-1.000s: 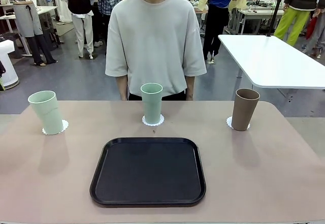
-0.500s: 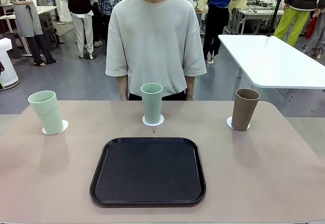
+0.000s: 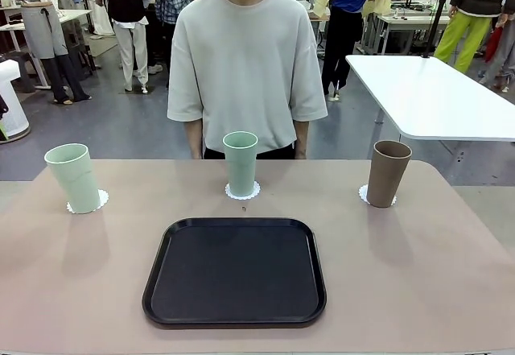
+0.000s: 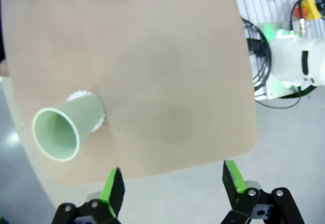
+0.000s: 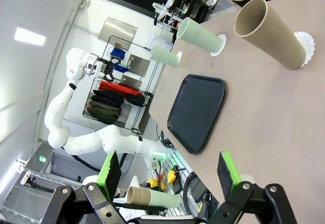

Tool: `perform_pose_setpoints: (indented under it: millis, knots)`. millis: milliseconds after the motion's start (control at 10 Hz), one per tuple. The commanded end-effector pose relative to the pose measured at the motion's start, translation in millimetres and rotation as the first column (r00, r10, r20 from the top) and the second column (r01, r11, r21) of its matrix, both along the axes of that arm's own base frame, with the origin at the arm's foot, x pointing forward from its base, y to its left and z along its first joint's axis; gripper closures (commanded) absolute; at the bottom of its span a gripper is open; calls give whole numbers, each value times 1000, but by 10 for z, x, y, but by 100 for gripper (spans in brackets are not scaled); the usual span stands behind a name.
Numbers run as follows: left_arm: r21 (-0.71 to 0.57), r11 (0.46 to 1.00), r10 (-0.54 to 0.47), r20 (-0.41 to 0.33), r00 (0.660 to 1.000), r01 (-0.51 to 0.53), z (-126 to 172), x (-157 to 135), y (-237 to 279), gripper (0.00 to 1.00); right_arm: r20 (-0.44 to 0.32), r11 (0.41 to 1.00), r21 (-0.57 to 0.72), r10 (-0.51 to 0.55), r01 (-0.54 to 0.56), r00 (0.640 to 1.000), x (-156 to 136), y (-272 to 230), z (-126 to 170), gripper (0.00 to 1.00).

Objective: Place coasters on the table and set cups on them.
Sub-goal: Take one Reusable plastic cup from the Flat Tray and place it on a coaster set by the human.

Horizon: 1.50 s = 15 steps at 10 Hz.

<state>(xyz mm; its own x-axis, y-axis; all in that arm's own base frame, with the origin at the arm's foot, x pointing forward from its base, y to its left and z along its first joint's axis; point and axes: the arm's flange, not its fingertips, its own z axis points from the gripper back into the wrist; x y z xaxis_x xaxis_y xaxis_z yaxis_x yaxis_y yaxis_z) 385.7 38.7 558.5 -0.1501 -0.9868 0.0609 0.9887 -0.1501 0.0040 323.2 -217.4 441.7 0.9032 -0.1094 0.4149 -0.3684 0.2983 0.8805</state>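
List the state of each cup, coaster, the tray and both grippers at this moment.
Left green cup: upright on its coaster.
Middle green cup: upright on its coaster.
Brown cup: upright on its coaster.
Black tray: empty, flat on the table.
Left gripper: open, holding nothing, above the table's edge.
Right gripper: open, holding nothing.

grey floor (image 3: 121, 125); white table (image 3: 426, 93) at rear right; wire shelf rack (image 5: 119, 89) with folded items against a white wall (image 5: 35, 10).
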Motion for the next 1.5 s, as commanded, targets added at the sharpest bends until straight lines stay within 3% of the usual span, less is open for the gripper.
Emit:
perform_pose_setpoints:
  millis: [0, 600, 700, 800, 900, 1000, 1100, 1300, 1400]
  knots:
    - [25, 1000, 7, 5, 1000, -7, -9, 21, 2, 0, 8, 1000, 15, -2, 2, 1000, -2, 2, 4, 0]
    - [0, 1000, 0, 0, 1000, 0, 0, 0, 0, 0, 8, 1000, 15, -2, 2, 1000, -2, 2, 4, 0]
    - [-239, 934, 281, 39, 959, -265, 106, 49, -27, 0, 8, 1000, 15, -2, 2, 1000, -2, 2, 4, 0]
    - [-319, 825, 482, -35, 876, -467, 120, 34, -13, 0, 8, 1000, 15, -2, 2, 1000, -2, 2, 4, 0]
    - [-216, 748, 625, -88, 776, -627, 7, -105, -15, 0, 8, 1000, 15, -2, 2, 1000, -2, 2, 4, 0]
    - [-76, 659, 749, -28, 662, -748, -86, -232, -23, 0, 8, 1000, 15, -2, 2, 1000, -2, 2, 4, 0]
    - [50, 593, 805, 8, 594, -804, -137, -329, -42, 0, 8, 1000, 15, -2, 2, 1000, -2, 2, 4, 0]
    - [139, 522, 851, -24, 524, -842, -201, -454, -54, 0, 8, 1000, 15, -2, 2, 1000, -2, 2, 4, 0]
    - [88, 572, 819, -118, 561, -816, -185, -473, -86, 0, 8, 1000, 15, -2, 2, 1000, -2, 2, 4, 0]
